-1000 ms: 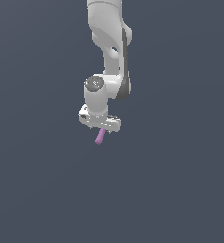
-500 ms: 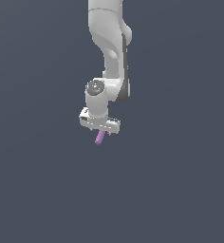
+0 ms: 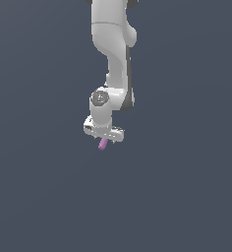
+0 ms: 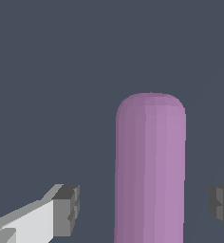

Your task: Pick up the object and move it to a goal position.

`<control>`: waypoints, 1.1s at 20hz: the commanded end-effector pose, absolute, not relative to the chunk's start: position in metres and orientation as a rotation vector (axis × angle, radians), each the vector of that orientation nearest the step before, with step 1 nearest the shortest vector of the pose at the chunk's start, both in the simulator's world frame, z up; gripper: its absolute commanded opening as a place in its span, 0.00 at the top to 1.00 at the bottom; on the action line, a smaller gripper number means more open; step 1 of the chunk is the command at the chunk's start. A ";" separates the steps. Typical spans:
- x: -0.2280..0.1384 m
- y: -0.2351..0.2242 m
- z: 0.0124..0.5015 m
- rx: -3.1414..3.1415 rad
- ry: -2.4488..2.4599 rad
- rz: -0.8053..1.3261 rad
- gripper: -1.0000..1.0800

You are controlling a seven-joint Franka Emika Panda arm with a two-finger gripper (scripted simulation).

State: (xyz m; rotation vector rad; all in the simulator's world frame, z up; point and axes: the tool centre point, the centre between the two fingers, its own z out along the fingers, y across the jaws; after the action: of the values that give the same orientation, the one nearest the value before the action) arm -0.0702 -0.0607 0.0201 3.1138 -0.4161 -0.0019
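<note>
Background: all dark grey-blue. I see no counter and no floor line anywhere.

Arm [image 3: 114,54]: big and white. It comes down from the top of the exterior view, and its upper part is cut off there.

Claw [image 3: 104,137]: white, at the low end of the arm. It is not holding the rod yet, because its fingers are still open around it. In the wrist view the dark fingertips [image 4: 66,209] sit a little apart from the rod's sides, so they do not press on it yet.

Rod [image 3: 103,144]: small, thin and pink-purple, with a round end. It pokes out under the claw, tilted a bit toward the exterior view's left. Up close [image 4: 150,171] it fills much of the wrist view.

Done: the reach down to the rod looks finished, I think.

Left: closing the claw on the rod, picking it up and carrying it to the goal.

Hard to tell: no goal mark shows in either view, so I cannot say how far there is to go. The rod's top end is hidden inside the claw.
</note>
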 end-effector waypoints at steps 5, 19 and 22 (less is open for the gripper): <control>-0.070 -0.061 0.019 3.114 -0.416 0.000 1.00; -0.056 -0.054 0.023 3.113 -0.418 0.001 1.00; -0.045 -0.047 0.025 3.113 -0.418 0.001 1.00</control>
State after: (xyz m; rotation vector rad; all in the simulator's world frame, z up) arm -0.0509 -0.0509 0.0238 3.1131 -0.4192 0.0005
